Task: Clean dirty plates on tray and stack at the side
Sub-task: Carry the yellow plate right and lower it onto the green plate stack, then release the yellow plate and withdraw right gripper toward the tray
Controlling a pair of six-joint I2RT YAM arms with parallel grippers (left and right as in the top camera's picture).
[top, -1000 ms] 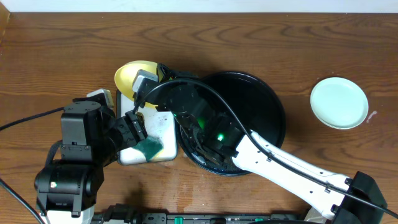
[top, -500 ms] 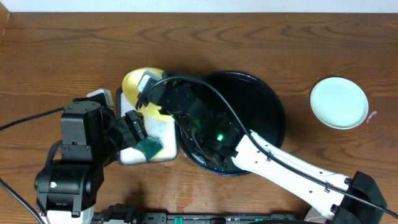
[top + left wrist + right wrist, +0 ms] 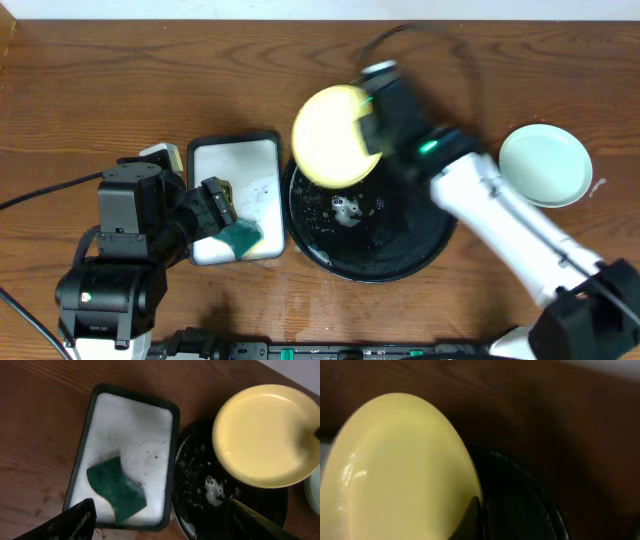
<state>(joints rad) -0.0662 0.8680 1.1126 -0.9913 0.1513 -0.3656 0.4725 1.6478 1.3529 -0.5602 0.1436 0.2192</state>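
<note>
While the left claw [image 3: 162, 510] gapes, the right claw [image 3: 367, 127] grips the yellow plate [image 3: 328, 135].

Showing a plain pale tone all over the yellow plate [image 3: 265, 435], and glossy black flecked with white suds on the round dish [image 3: 192, 485]. Displaying a black rim around a foamy white inside on the tray [image 3: 135, 396], with dark green on the sponge [image 3: 116, 490]. Showing an even pale green on the mint plate [image 3: 545, 165] and streaky warm brown grain across the table [image 3: 100, 90].
</note>
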